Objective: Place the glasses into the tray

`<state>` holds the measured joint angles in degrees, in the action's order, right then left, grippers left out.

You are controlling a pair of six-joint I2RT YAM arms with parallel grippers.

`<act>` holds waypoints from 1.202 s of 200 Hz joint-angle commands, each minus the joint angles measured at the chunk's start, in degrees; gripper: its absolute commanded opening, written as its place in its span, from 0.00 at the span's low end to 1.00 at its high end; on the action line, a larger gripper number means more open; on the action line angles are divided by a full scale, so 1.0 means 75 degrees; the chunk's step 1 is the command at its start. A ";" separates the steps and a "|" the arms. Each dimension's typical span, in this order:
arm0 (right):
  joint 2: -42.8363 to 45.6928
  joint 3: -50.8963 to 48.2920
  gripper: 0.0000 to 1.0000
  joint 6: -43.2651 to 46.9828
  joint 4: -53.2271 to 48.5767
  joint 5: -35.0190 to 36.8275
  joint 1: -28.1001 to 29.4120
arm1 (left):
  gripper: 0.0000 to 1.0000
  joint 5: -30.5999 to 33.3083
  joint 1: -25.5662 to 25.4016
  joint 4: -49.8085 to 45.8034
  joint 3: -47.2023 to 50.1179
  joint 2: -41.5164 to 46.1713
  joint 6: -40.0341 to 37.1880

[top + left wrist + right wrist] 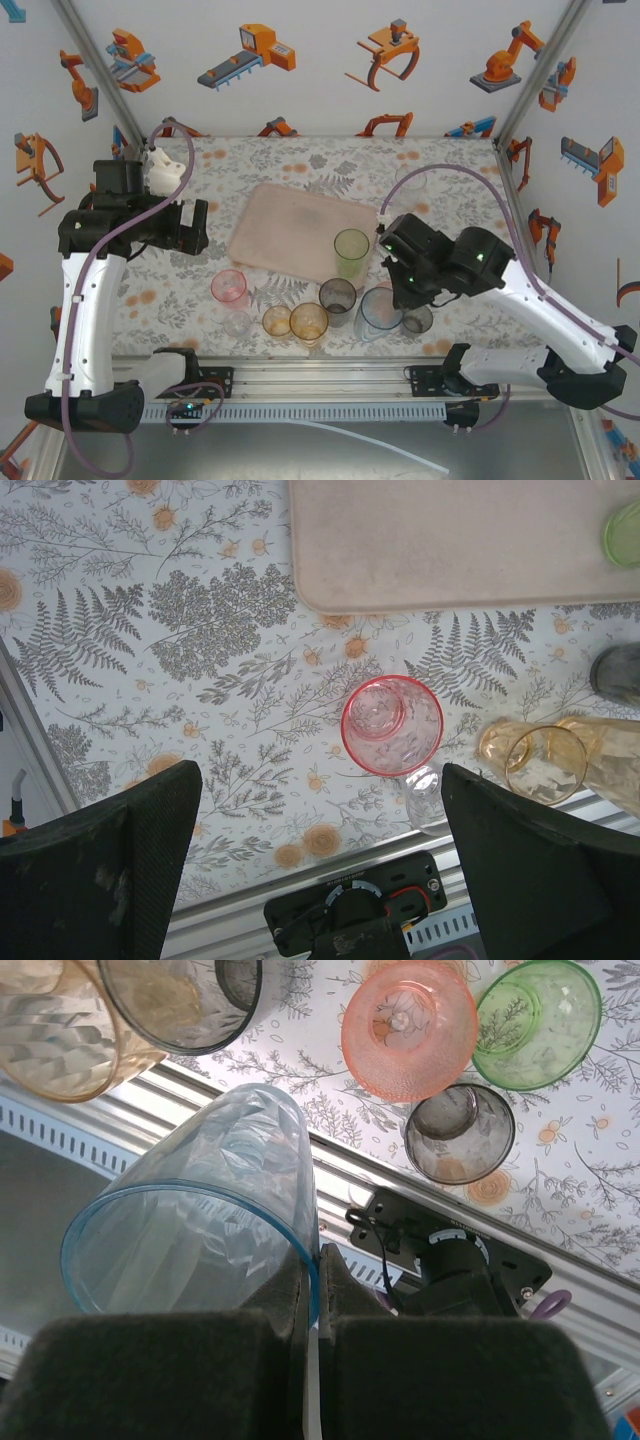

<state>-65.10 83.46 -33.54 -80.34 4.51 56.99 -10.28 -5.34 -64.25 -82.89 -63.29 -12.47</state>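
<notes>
The pale pink tray (290, 232) lies at mid-table, and a tall green glass (351, 252) stands at its near right corner. My right gripper (400, 292) is shut on the rim of a blue glass (381, 312). In the right wrist view the fingers (318, 1270) pinch the wall of this blue glass (200, 1230), which is tilted. My left gripper (190, 225) hovers open left of the tray, holding nothing. The left wrist view has that gripper (320, 780) near a pink glass (392, 725) and a small clear glass (425, 795).
Near the front edge stand two amber glasses (277, 320) (308, 322), a smoky grey one (337, 296) and a short grey one (417, 320). The right wrist view also shows a salmon glass (408, 1025) and a green glass (537, 1022). A clear glass (410, 180) stands far back right.
</notes>
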 commanded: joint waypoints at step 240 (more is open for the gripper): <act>-0.4657 0.5280 0.01 0.2154 0.1045 -0.0026 -0.4619 | 0.97 -0.1907 -0.0128 -0.0606 -0.0599 0.0295 -0.0835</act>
<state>-97.95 123.07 -18.35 -77.71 3.46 22.61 -17.89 -5.89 -65.78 -86.39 -61.87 -15.44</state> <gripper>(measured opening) 0.011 0.972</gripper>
